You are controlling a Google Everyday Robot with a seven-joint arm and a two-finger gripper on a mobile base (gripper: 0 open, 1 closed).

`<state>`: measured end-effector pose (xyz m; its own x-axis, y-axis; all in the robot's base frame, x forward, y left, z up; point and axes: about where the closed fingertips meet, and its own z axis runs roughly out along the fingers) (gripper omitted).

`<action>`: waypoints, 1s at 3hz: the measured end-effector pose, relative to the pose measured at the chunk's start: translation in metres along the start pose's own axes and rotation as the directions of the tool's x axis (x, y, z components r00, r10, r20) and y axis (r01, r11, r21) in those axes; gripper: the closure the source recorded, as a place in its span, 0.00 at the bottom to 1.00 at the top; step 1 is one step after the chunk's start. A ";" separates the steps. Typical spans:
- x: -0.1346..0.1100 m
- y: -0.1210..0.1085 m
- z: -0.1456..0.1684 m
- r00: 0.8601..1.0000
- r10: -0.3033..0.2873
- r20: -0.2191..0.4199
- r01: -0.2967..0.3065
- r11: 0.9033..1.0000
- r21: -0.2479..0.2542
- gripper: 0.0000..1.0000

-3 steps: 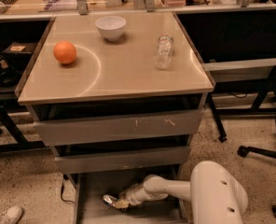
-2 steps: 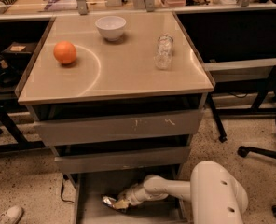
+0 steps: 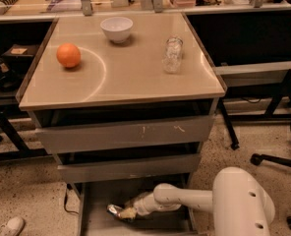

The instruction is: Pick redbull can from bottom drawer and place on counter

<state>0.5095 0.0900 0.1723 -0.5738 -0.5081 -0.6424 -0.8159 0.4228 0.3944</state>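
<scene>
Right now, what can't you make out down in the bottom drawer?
Camera view:
redbull can: only a shiny end shows; the gripper, low in the bottom drawer, covers the rest.
Bottom drawer's front: cut off by the lower edge.
Its back: hidden under the middle drawer.

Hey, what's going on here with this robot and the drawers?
The robot's arm reaches down into the open bottom drawer, and its gripper is right at the redbull can lying on the drawer floor. Whether it has a hold on the can cannot be told. The can is not yet lifted out. The counter above holds an orange ball, a white bowl and a clear glass jar.
</scene>
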 end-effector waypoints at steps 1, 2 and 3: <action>-0.003 0.012 -0.022 1.000 0.030 0.003 -0.030 1.000 0.007 1.00; -0.002 0.022 -0.046 0.998 0.058 -0.004 -0.058 0.998 0.025 1.00; -0.003 0.031 -0.070 0.998 0.067 -0.007 -0.067 0.997 0.047 1.00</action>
<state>0.4808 0.0523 0.2321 -0.6276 -0.4838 -0.6100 -0.7717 0.4903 0.4051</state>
